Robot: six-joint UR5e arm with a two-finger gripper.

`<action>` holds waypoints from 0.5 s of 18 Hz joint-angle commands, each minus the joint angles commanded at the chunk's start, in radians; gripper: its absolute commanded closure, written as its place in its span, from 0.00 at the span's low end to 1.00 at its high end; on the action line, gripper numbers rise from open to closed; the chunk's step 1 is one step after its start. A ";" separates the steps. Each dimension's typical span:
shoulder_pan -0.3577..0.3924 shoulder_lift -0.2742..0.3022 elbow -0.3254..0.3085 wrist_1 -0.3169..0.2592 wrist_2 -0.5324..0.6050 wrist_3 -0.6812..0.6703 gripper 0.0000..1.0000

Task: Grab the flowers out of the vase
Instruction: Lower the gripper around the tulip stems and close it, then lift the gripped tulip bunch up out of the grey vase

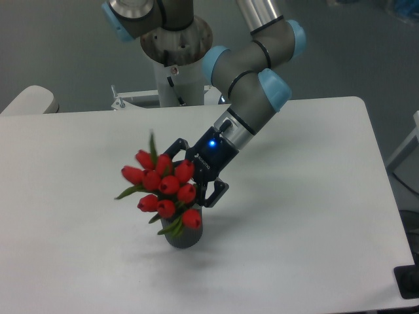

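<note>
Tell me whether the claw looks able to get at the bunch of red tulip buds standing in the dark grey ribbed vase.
Probably yes: the claw is already at the red tulip bunch, fingers spread on its right side, nothing in the way. The vase sits below.

Obstacles: flowers [162, 186] over vase [183, 234], mid-table [314, 216]; gripper [194, 171] pressed in at their 3 o'clock. Open tabletop from 4 through 9 o'clock (arm base [175, 62] at 12).

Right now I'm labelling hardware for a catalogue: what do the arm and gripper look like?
The arm has grey cylindrical links with light blue caps at the joints and a silver tube section above. The gripper is black with two fingers, small white lettering on its body and a lit blue light near the wrist. No loose cables show.
</note>
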 joint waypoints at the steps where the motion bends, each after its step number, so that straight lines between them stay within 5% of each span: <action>1: 0.000 0.000 0.000 0.000 0.000 0.000 0.41; 9: 0.002 0.002 0.000 0.002 0.002 0.003 0.61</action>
